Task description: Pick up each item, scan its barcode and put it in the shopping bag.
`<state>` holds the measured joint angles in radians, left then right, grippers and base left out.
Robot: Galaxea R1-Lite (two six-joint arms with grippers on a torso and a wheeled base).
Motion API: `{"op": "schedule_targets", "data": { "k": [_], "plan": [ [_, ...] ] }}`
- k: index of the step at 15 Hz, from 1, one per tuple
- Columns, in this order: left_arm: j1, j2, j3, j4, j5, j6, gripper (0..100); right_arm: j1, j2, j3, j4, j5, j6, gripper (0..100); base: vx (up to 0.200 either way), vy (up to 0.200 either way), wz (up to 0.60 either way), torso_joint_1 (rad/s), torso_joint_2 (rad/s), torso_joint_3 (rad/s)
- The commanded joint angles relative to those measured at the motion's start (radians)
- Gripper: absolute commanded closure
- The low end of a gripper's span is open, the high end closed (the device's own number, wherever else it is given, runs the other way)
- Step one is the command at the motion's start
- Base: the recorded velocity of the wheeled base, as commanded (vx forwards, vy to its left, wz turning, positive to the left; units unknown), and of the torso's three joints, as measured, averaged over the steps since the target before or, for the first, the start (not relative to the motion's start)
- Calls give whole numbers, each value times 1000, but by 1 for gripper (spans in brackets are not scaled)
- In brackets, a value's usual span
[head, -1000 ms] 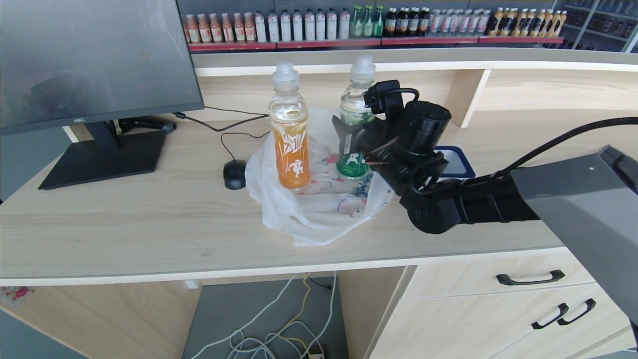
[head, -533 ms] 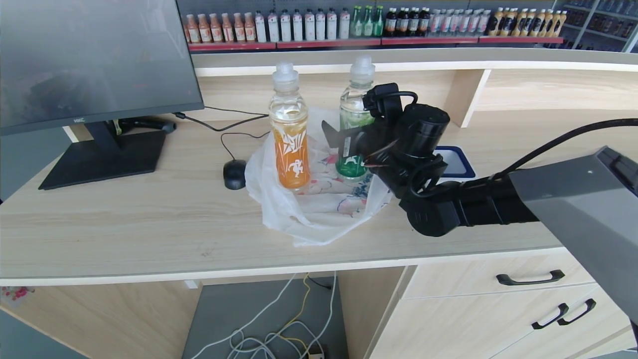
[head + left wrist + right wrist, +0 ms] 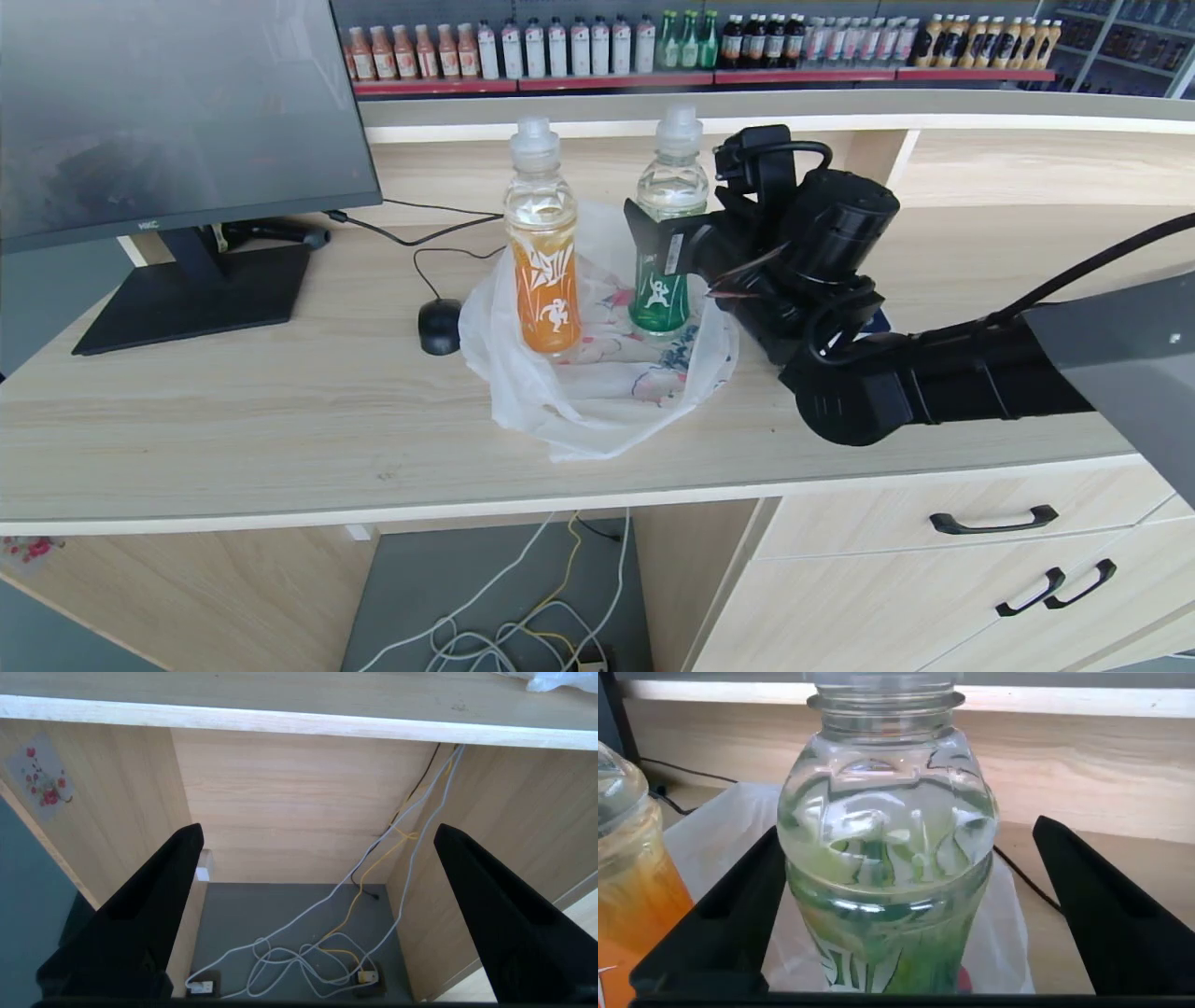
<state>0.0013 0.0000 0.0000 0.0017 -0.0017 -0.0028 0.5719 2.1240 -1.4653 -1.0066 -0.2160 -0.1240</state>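
Green bottle (image 3: 665, 233) stood upright on the shopping bag (image 3: 597, 397), just beside the orange bottle (image 3: 541, 257). Right gripper (image 3: 674, 250) was apart, its fingers flanking the green bottle's upper body, not clamped. Left gripper (image 3: 308, 924) was apart and empty, below the table (image 3: 233, 420) edge. Judged: bagging step for the last item. Next move calls for a straight pull-back toward the robot's right, where open table lay. Orange bottle was near on the far side, mouse (image 3: 439, 327) beyond.

A monitor (image 3: 177, 103) stands left of a mouse (image 3: 439, 327), cables (image 3: 495, 644) lying under the counter (image 3: 233, 420).
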Motion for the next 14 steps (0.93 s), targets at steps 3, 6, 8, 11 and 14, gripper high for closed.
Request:
{"op": "schedule_targets", "data": {
  "k": [3, 6, 8, 11, 14],
  "plan": [
    [0, 0, 0, 0, 0, 0, 0, 48, -167, 197, -118, -45, 1, 0, 0, 0, 0, 0, 0, 0],
    [0, 0, 0, 0, 0, 0, 0, 49, -346, 421, -190, -43, 23, 0, 0, 0, 0, 0, 0, 0],
    [0, 0, 0, 0, 0, 0, 0, 49, -498, 606, -211, -45, 44, 0, 0, 0, 0, 0, 0, 0],
    [0, 0, 0, 0, 0, 0, 0, 49, -753, 899, -211, -43, 44, 0, 0, 0, 0, 0, 0, 0],
    [-1, 0, 0, 0, 0, 1, 0, 51, -934, 1157, -210, -39, 47, 0, 0, 0, 0, 0, 0, 0]
  ]
}}
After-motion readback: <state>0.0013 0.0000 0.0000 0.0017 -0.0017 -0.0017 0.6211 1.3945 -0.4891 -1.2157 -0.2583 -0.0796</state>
